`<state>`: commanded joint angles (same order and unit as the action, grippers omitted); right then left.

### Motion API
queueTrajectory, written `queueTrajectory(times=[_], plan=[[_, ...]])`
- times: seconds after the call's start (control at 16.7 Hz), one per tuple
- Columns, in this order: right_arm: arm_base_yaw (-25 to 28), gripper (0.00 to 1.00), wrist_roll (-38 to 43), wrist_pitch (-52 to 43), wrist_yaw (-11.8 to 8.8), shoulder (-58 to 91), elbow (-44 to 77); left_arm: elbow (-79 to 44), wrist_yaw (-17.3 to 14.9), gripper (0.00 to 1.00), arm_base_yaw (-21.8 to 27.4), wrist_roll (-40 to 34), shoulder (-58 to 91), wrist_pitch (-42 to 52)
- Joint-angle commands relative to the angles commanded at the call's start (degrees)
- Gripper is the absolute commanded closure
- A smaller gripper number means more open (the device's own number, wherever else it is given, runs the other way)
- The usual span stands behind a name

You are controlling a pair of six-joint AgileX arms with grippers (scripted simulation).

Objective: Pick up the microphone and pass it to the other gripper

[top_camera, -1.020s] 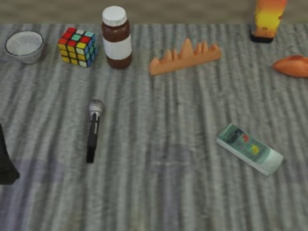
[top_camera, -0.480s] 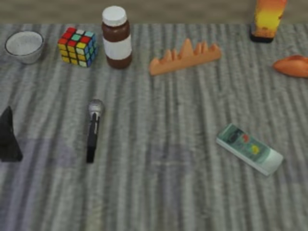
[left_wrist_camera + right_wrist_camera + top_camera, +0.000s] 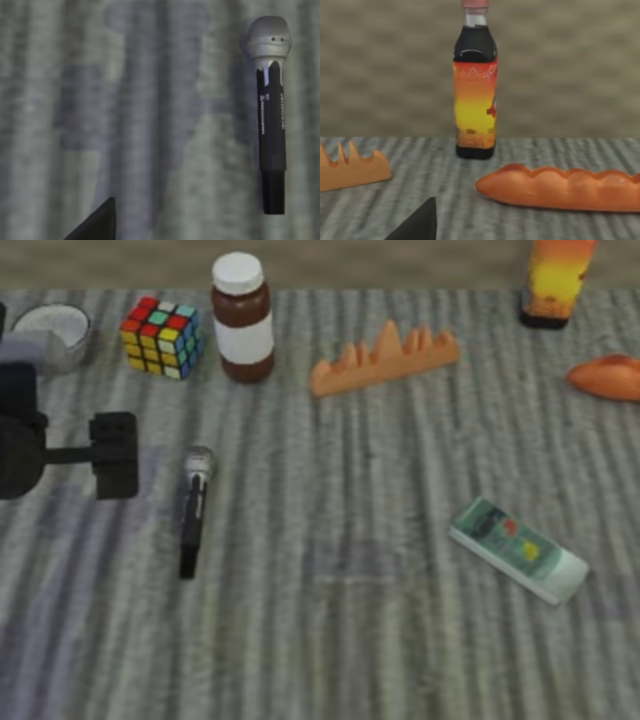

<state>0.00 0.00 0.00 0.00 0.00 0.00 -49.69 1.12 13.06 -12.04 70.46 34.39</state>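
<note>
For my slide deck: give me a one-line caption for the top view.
Left gripper beside the silver-headed, black-handled microphone lying on the grey striped table.

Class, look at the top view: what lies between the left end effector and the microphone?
Nothing: only bare striped cloth separates the left end effector from the microphone, as the top view shows.

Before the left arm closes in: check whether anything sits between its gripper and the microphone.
Nothing visible does. The left gripper is just left of the microphone, with only bare table between them. The cube and jar stand farther back.
</note>
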Motion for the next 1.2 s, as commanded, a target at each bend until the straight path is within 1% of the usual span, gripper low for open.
queueTrajectory(times=[0.3, 0.54, 0.78, 1.08, 1.2], plan=[[0.0, 0.0, 0.0, 0.0, 0.0, 0.0, 0.0, -17.71, 0.17, 0.0, 4.77, -4.32, 25.54, 12.16], [0.0, 0.0, 0.0, 0.0, 0.0, 0.0, 0.0, -27.88, 0.18, 0.0, 7.37, -6.69, 37.9, 18.12], [0.0, 0.0, 0.0, 0.0, 0.0, 0.0, 0.0, -31.77, 0.19, 0.0, 8.31, -7.54, 42.38, 20.09], [0.0, 0.0, 0.0, 0.0, 0.0, 0.0, 0.0, -31.51, 0.17, 0.0, 8.02, -7.46, 42.33, 19.79], [0.0, 0.0, 0.0, 0.0, 0.0, 0.0, 0.0, -30.48, 0.16, 0.0, 8.06, -7.3, 43.65, 17.71]])
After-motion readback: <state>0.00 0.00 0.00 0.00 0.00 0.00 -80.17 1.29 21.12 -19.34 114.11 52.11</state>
